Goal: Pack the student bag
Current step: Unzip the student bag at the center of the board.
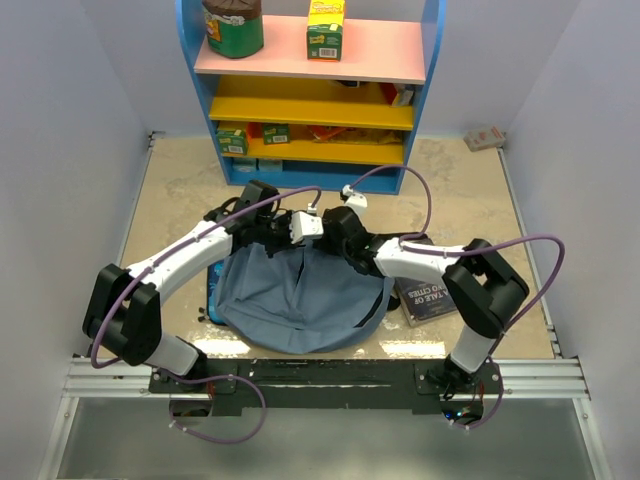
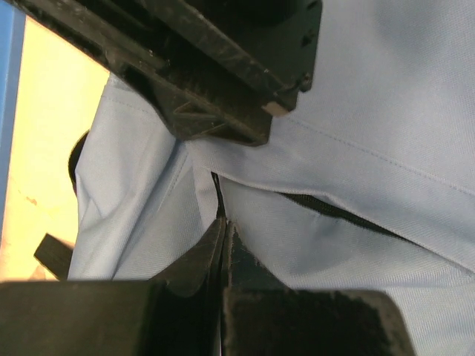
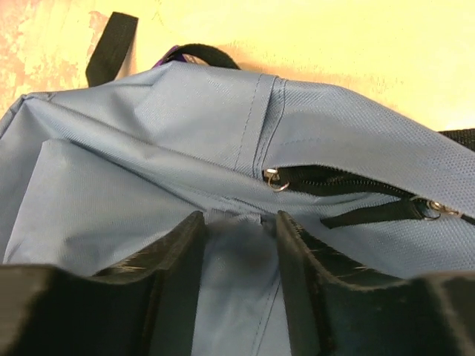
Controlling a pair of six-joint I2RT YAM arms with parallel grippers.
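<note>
Here, left tool pinched together on a fold of the soft grey-blue fabric backpack, lying on the beige marbled worktop between both arms, right tool fingers apart against its far edge, dark paperback book just beside its right side

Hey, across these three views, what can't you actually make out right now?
- Top view: top end of the student bag, hidden under left arm and right arm.
- Top view: the book, partly covered by the right arm.
- Top view: a bright blue flat item at the bag's left edge, mostly hidden.
- Right wrist view: the bag's contents; the zipper gap shows only black.
</note>
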